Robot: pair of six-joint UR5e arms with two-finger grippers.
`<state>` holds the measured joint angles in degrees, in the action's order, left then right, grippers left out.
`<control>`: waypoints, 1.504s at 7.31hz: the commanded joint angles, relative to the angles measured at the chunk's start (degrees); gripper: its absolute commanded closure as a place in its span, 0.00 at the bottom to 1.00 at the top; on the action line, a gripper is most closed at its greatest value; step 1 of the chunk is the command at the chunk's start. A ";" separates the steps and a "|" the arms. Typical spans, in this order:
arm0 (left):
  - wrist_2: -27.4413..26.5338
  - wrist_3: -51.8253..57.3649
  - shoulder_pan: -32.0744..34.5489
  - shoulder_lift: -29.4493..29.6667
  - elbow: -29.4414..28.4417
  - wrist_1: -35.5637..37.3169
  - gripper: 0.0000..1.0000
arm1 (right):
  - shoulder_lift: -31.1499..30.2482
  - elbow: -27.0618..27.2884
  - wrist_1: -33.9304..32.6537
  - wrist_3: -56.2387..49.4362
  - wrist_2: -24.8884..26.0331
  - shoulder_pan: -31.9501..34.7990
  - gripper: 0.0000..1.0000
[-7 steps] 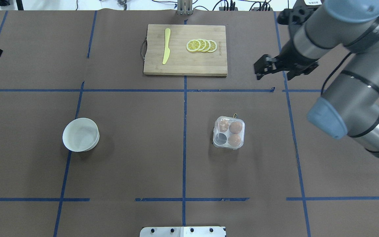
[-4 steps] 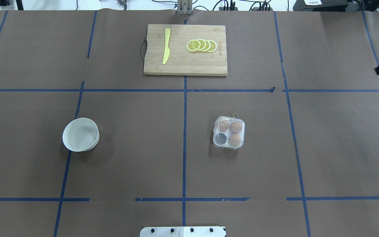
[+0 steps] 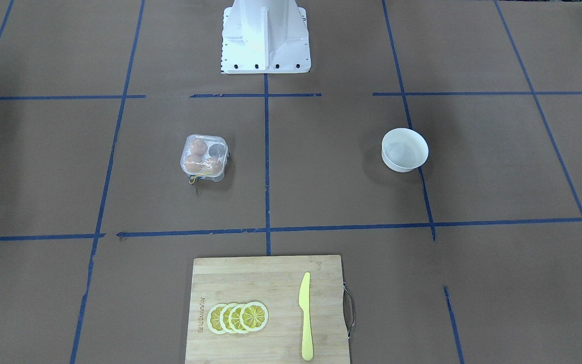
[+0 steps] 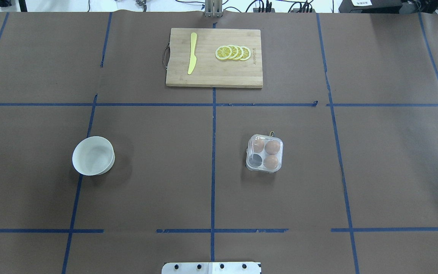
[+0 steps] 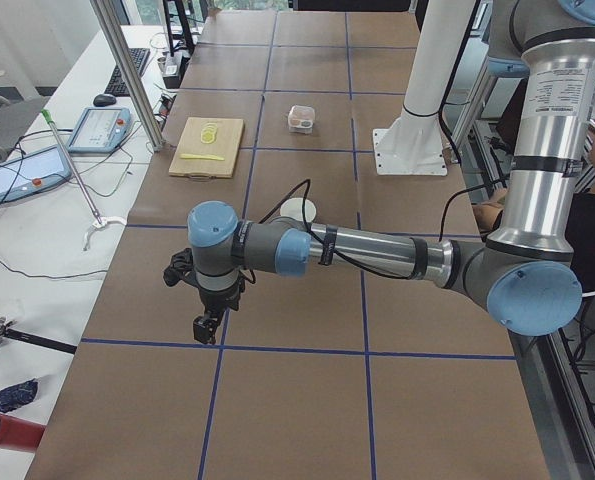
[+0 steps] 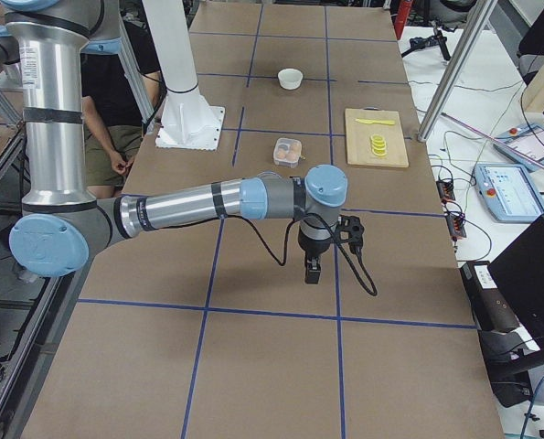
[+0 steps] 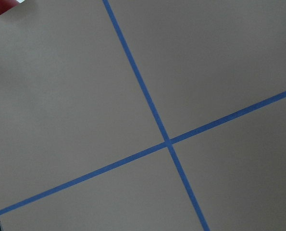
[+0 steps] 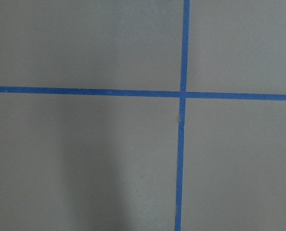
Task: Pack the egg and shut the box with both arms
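Observation:
The clear box point(image 4: 264, 153) stands right of the table's middle, with its lid down over the cells and a yellow string at its far side. It also shows in the front-facing view point(image 3: 204, 156). Three orange-brown eggs lie inside, one of them at the far right point(image 4: 272, 147); the near-left cell point(image 4: 256, 160) holds none. My left gripper point(image 5: 205, 328) hangs high over bare paper at the table's left end, far from the box. My right gripper point(image 6: 313, 272) hangs high over the right end. The left one is open; I cannot tell whether the right one is open or shut.
A wooden cutting board point(image 4: 214, 74) at the far middle carries a yellow knife point(image 4: 192, 53) and lemon slices point(image 4: 233, 52). A white bowl point(image 4: 93, 155) stands left of centre. The white pedestal point(image 3: 264, 35) is at my side. Both wrist views show mostly brown paper and blue tape.
My right arm has swung out of the overhead view to the right. The left gripper tip at that view's left edge has gone too. The box and eggs have not moved.

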<state>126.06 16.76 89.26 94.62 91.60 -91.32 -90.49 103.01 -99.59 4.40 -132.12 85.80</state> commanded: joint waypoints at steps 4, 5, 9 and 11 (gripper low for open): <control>5.60 -4.95 0.04 -2.69 -0.11 -0.26 0.00 | -3.37 -2.64 0.19 -0.35 -0.68 4.98 0.00; 5.69 -5.24 -0.05 -2.60 -0.45 -0.27 0.00 | -4.42 -2.64 0.19 -0.88 -2.51 5.25 0.00; 5.78 -5.68 -0.05 -2.69 -0.80 -0.70 0.00 | -5.22 -7.62 9.98 -0.19 -2.71 5.25 0.00; 5.69 -12.85 -0.05 -2.52 -0.63 -0.88 0.00 | -4.61 -7.83 10.82 2.00 -2.97 5.34 0.00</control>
<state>131.81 8.18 89.21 92.02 90.91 -92.02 -95.31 95.61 -89.90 4.93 -134.89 91.12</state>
